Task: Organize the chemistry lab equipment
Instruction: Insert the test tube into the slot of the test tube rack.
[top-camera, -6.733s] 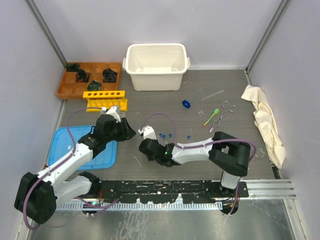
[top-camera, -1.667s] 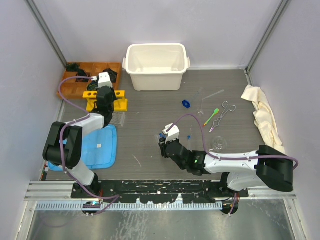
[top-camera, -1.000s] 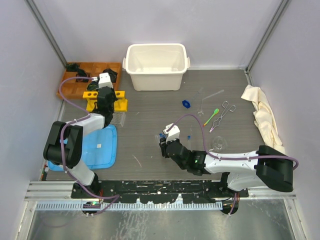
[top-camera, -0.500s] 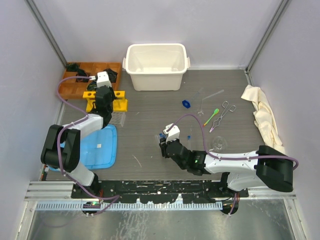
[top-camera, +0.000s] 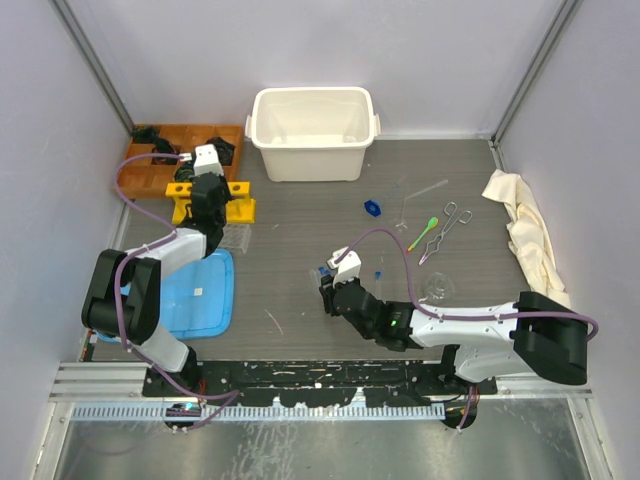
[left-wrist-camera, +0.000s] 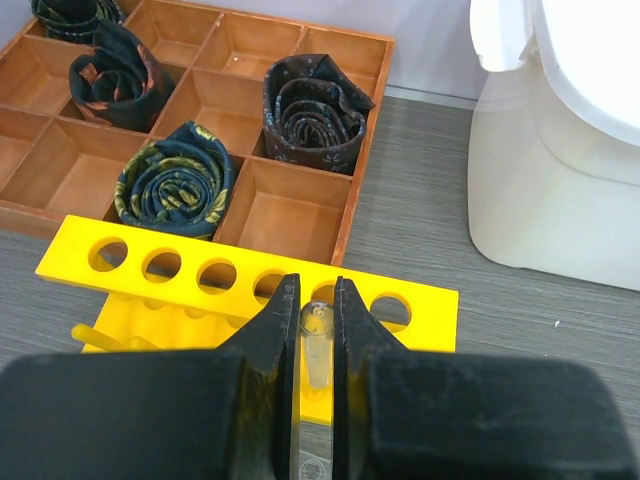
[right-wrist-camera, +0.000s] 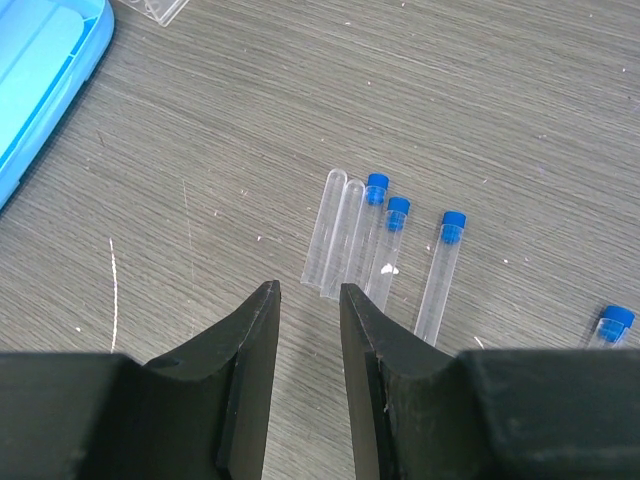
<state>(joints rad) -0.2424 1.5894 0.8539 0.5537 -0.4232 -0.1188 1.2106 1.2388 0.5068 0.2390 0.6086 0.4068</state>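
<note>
Between the fingers of the left gripper (left-wrist-camera: 317, 300), nearly shut, is a small clear glass tube (left-wrist-camera: 315, 350), gripped on both sides. Its far end reaches the yellow tube rack (left-wrist-camera: 435, 300), at a hole second from the rack's right end. A few seconds ago this arm was near the middle of the table. It has since swung out to the rack and hardly shifted in the last second, so one tube looks about to be slotted in.

Beyond the rack lies the orange tray (left-wrist-camera: 352, 190) holding dark rolled parts. To the gripper's right stands a white tub (left-wrist-camera: 560, 200). Neither seems to block the hole.

The right gripper (right-wrist-camera: 308, 290) has also moved. It now hovers partly open and empty, with two uncapped tubes (right-wrist-camera: 333, 235) and three blue-capped tubes (right-wrist-camera: 440, 275) lying on the table just ahead of its tips. A light blue lid (right-wrist-camera: 40, 80) sits off to its left. The forceps (top-camera: 447, 226), green spoon (top-camera: 425, 233) and flask (top-camera: 437, 288) still lie loose.
</note>
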